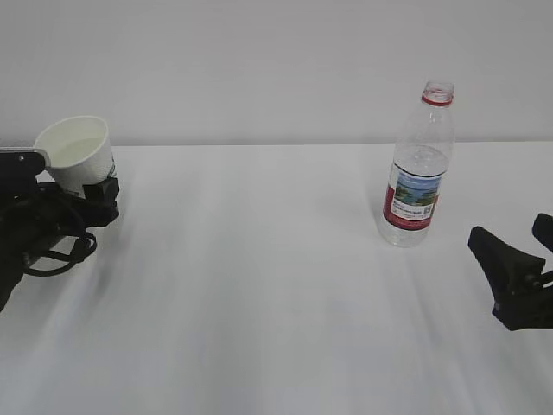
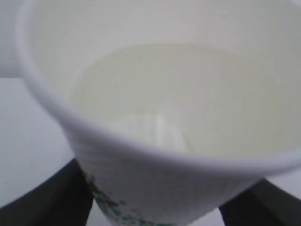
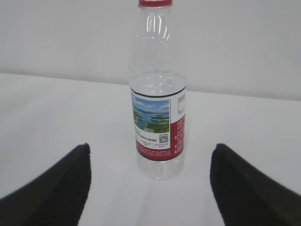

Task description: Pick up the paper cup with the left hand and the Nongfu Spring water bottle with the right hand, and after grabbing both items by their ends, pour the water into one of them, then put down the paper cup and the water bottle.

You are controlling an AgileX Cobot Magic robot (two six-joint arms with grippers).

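We see our left hand (image 1: 86, 194) clamped on the paper cup (image 1: 78, 154), its green print unreadable. Our right hand (image 3: 150, 188) stands jaws apart before the bottle (image 3: 157, 94), whose red-and-white landscape label bears text too small to read.

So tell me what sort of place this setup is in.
Probably a lab or test bench rather than a kitchen. A bare white table meets a plain white wall, two black robot arms flank it, and the only props are a paper cup and a water bottle.
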